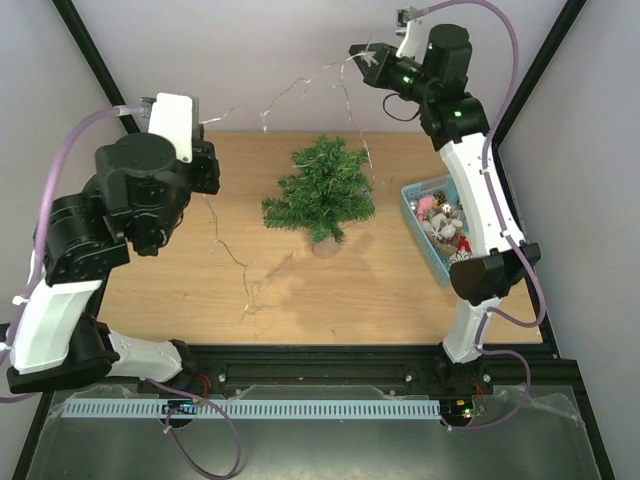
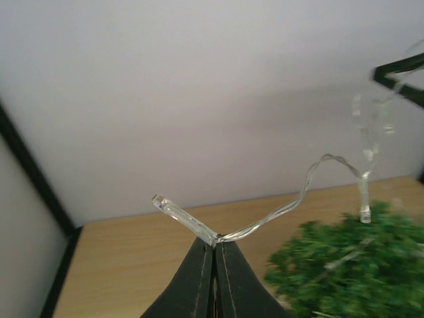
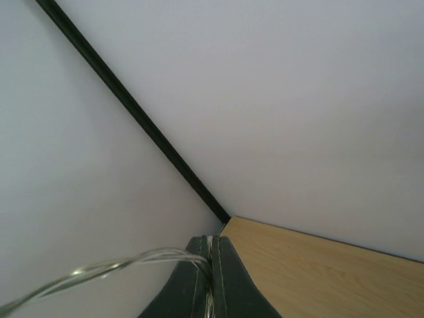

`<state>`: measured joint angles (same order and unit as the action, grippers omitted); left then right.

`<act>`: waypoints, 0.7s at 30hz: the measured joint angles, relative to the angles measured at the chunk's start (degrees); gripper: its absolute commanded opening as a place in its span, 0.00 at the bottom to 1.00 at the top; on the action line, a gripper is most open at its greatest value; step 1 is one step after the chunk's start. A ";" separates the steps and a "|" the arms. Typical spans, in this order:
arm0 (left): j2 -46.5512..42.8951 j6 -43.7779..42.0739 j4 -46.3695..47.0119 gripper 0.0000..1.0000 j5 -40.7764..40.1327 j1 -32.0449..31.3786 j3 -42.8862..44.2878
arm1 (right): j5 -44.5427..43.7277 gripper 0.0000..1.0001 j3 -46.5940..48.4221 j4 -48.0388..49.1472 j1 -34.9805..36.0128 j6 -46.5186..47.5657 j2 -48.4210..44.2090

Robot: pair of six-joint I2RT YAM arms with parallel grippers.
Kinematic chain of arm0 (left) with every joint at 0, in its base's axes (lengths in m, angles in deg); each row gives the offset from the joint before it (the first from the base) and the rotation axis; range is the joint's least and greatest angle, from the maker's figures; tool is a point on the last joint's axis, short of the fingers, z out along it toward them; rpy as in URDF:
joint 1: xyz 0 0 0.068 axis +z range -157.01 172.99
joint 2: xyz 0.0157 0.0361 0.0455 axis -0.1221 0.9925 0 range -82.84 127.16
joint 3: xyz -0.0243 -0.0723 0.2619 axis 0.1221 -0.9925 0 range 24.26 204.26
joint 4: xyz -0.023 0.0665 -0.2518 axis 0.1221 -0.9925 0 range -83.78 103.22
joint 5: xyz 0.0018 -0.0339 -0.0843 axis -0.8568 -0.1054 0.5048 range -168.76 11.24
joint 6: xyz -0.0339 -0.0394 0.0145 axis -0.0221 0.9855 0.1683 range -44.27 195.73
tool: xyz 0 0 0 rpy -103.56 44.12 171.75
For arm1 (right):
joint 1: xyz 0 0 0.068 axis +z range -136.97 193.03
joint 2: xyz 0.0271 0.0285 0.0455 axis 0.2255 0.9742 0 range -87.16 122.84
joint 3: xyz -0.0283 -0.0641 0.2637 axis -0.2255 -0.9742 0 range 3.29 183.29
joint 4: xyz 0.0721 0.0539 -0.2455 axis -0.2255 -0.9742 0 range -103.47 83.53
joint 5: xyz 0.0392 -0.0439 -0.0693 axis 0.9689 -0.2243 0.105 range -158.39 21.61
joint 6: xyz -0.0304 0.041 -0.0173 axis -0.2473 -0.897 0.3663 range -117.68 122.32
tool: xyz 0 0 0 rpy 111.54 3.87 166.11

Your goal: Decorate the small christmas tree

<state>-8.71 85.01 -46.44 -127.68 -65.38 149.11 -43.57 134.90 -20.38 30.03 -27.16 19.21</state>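
The small christmas tree point(image 1: 320, 188) stands upright at mid-table on its round base point(image 1: 326, 244); the left wrist view shows its blurred top point(image 2: 351, 271). A clear light string point(image 1: 290, 90) stretches in the air above and behind the tree between both grippers. My left gripper point(image 1: 203, 124) is raised at the back left, shut on the string just behind a clear bulb point(image 2: 179, 215). My right gripper point(image 1: 356, 53) is high at the back right, shut on the wire point(image 3: 119, 265). Loose string hangs from the left gripper down to the table point(image 1: 240, 268).
A light-blue basket point(image 1: 412, 212) of ornaments sits at the table's right edge, beside the right arm. Black frame posts point(image 1: 95, 60) rise at the back corners against white walls. Another strand point(image 1: 362, 135) dangles close behind the tree's right side.
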 measured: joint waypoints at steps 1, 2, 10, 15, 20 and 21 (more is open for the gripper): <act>0.11 0.42 -0.31 0.02 -0.35 1.38 -0.68 | 1.01 0.01 0.15 0.83 0.00 -0.59 0.92; 0.17 1.11 -0.94 0.02 -0.72 3.23 -1.44 | 1.99 0.01 0.15 1.49 0.00 -1.07 1.57; -0.20 7.91 -6.62 0.02 -0.74 15.63 -3.02 | 9.86 0.01 0.15 6.78 0.59 -4.74 4.57; -2.36 10.95 -8.52 0.02 0.70 21.03 -3.89 | 13.11 0.01 0.70 7.78 2.78 -5.25 5.55; -6.14 13.46 -8.92 0.02 2.58 25.38 -10.40 | 14.56 0.01 0.98 7.34 6.27 -3.87 6.25; -6.93 13.90 -8.90 0.02 2.99 26.23 -12.11 | 14.67 0.01 0.98 7.08 6.73 -3.45 6.29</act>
<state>-15.64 98.91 -55.33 -124.69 -39.15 137.00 -28.90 135.88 -13.30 36.76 -30.61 25.50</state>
